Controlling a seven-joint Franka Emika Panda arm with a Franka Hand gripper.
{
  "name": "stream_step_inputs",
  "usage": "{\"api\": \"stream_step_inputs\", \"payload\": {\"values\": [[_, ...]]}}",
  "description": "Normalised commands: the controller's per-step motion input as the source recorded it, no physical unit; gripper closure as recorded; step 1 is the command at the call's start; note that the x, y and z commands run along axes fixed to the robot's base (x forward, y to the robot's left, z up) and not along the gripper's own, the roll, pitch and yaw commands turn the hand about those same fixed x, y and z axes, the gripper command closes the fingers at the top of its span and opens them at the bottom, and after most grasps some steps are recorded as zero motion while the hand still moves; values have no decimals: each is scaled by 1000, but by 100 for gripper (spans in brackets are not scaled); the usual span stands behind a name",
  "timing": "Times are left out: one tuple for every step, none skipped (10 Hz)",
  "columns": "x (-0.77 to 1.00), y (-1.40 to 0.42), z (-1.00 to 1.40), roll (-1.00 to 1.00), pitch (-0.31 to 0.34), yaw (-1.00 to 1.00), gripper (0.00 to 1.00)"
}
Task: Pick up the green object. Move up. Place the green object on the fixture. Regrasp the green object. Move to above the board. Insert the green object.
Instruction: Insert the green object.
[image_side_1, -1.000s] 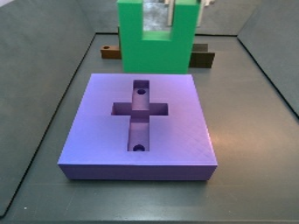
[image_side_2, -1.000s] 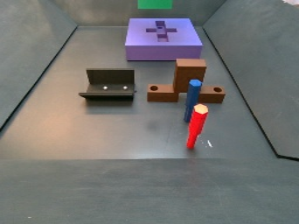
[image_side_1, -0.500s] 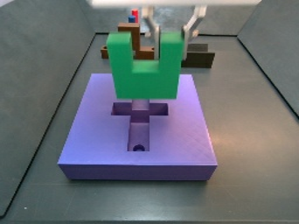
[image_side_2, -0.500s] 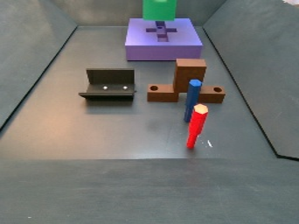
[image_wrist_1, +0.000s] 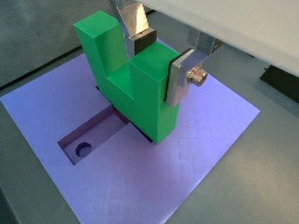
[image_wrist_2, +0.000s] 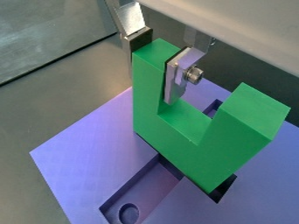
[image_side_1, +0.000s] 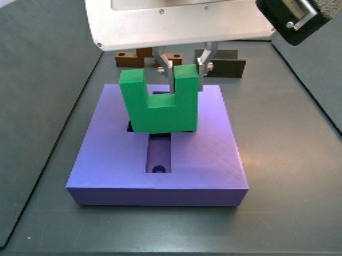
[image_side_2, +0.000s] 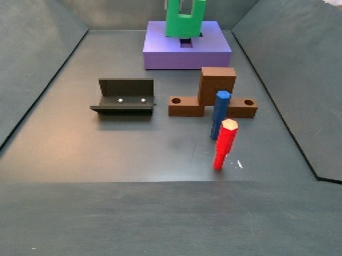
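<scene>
In both wrist views the gripper (image_wrist_1: 160, 59) is clamped on one arm of the one green object (image_wrist_1: 131, 77), its base over the board's (image_wrist_1: 198, 166) cross recess. In a side view, frame centre, one board (image_side_1: 201, 165) bears it; in a side view one fixture (image_side_2: 124, 97) sits mid-left, beside one brown piece (image_side_2: 207, 93) and two pegs, blue (image_side_2: 218, 114) and red (image_side_2: 226, 144).

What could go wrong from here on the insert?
1. The gripper is shut on one arm of the green object, not its middle, so contact with the board could tilt the piece between the pads.
2. In both wrist views the piece's base is right at the cross-shaped recess; if it is slightly off, an edge may catch on the rim and jam.
3. It does not sit in the recess yet, so opening now might leave it tilted.
</scene>
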Motion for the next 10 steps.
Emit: {"api": "stream_step_inputs", "payload": {"values": [[-231, 0, 63, -99, 234, 103, 100], [0, 0, 86, -61, 326, 129, 100], [140, 0, 0, 0, 311, 100, 100], [154, 0, 0, -36, 9, -49, 100], [3, 0, -111, -30, 0, 0, 100], [0, 0, -51, -241, -16, -257, 100], [-40, 0, 0, -399, -57, -254, 100], [-77, 31, 37, -477, -99, -271, 100], [-34, 40, 0, -453, -97, -163, 100], [0, 43, -49, -190, -16, 9, 100]]}}
